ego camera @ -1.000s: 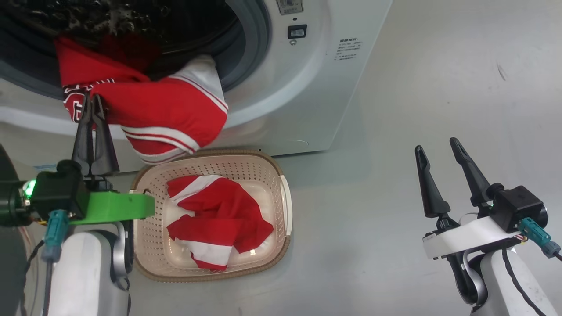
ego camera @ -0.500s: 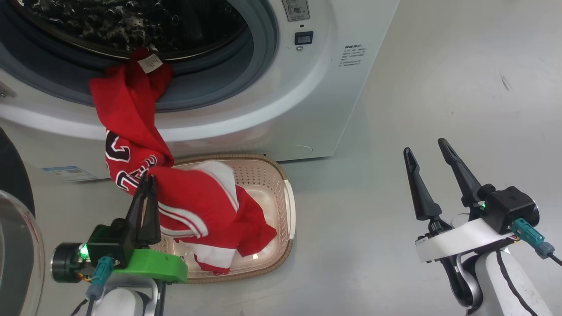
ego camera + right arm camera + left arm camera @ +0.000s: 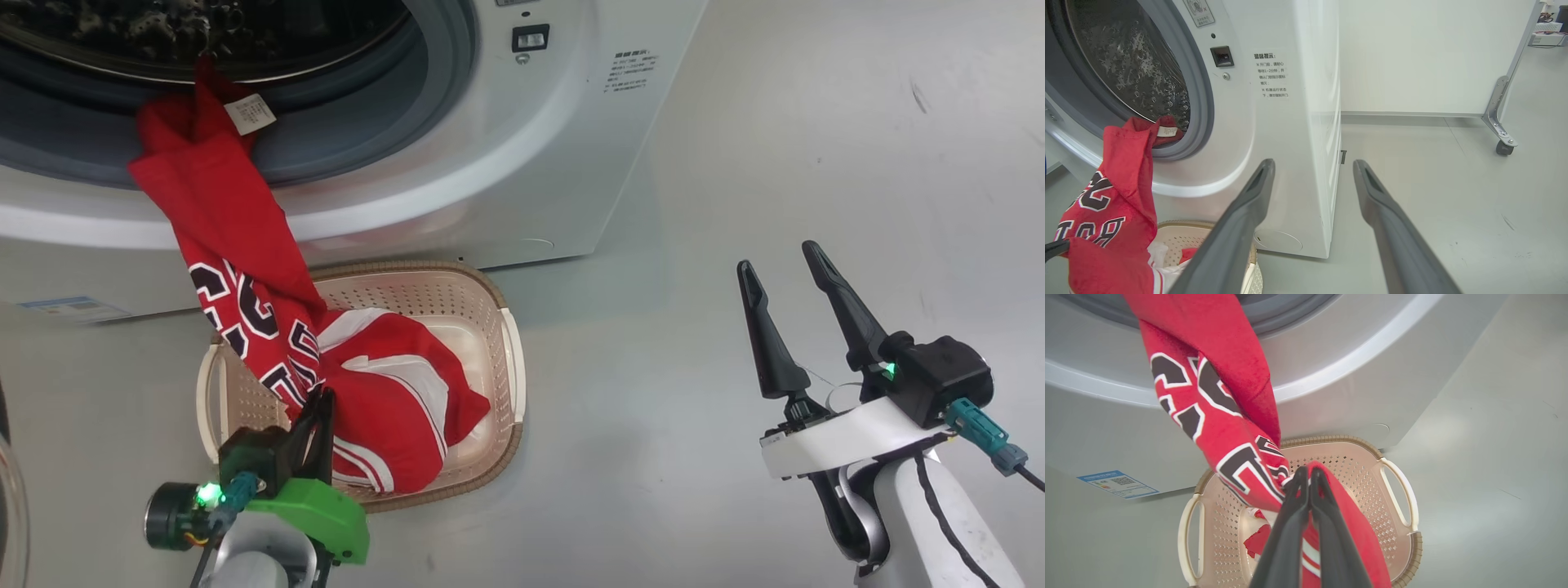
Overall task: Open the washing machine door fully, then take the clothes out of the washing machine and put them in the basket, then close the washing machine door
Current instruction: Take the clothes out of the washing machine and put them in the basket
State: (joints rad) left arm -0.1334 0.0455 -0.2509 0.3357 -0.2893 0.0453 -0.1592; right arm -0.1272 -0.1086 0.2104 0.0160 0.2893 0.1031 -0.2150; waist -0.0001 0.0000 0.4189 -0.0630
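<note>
A red jersey [image 3: 233,229] is clenched in the left claw [image 3: 324,400] just above the cream basket [image 3: 513,367]. Its upper end is draped over the grey seal of the washing machine [image 3: 522,163], and its lower folds are gathered inside the basket. The right claw [image 3: 777,257] is held released and empty above the floor [image 3: 816,122], well apart.

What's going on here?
The left hand is shut on a red jersey, low over the basket. The jersey's other end hangs from the open mouth of the washing machine, so it isn't fully out. Another jersey already lies in the basket. The right hand is open and empty, off to the side above the floor.
</note>
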